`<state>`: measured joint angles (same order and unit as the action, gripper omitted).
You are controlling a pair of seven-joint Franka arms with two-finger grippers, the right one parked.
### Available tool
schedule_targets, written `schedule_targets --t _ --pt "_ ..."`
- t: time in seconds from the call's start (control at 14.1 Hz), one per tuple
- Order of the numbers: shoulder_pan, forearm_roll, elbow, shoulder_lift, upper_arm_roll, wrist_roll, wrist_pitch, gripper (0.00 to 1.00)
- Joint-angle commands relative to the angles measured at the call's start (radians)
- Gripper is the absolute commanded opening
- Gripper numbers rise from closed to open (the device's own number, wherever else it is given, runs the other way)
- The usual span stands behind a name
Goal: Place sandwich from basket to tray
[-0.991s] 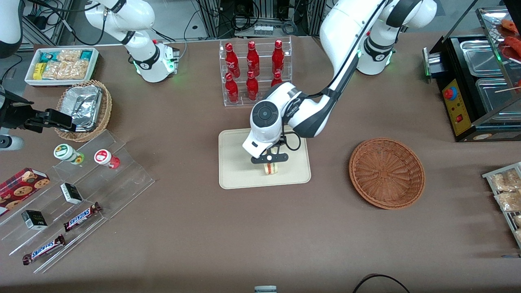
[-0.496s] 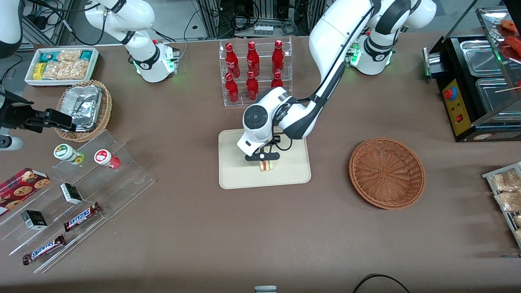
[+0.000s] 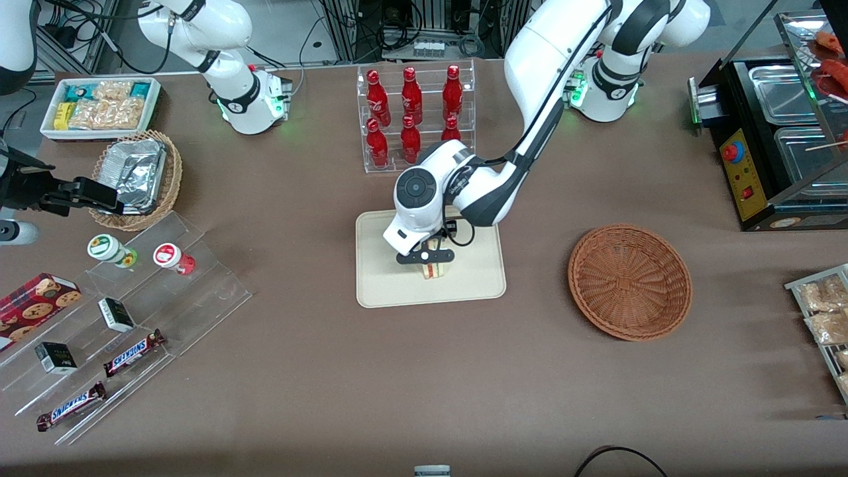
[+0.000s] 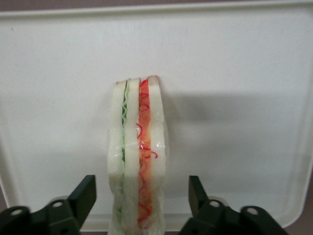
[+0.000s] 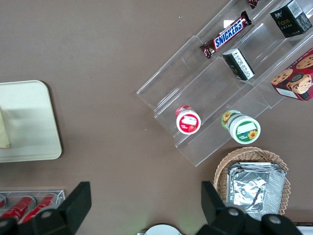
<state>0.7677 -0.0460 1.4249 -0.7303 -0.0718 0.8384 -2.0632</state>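
Sandwich standing on edge on the tray; hand directly over it, fingers spread wide, clear of the bread on both sides, holding nothing.

Taking the tray as landmark: the wicker basket sits well apart on the tabletop, toward the working arm's end. A clear rack of red bottles stands near the tray, farther from the front camera. The arm's wrist overhangs the tray's middle and part of the sandwich.
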Motion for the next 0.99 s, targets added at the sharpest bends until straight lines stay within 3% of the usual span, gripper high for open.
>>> schedule_targets --t 0.0,0.5,0.92 --pt "-0.025 -0.008 0.008 0.083 0.021 0.007 0.066 1.00" --pt "-0.177 0.035 0.035 0.356 0.021 -0.019 0.332 1.00" --pt "-0.428 0.038 0.198 0.665 0.021 -0.347 0.489 1.00"
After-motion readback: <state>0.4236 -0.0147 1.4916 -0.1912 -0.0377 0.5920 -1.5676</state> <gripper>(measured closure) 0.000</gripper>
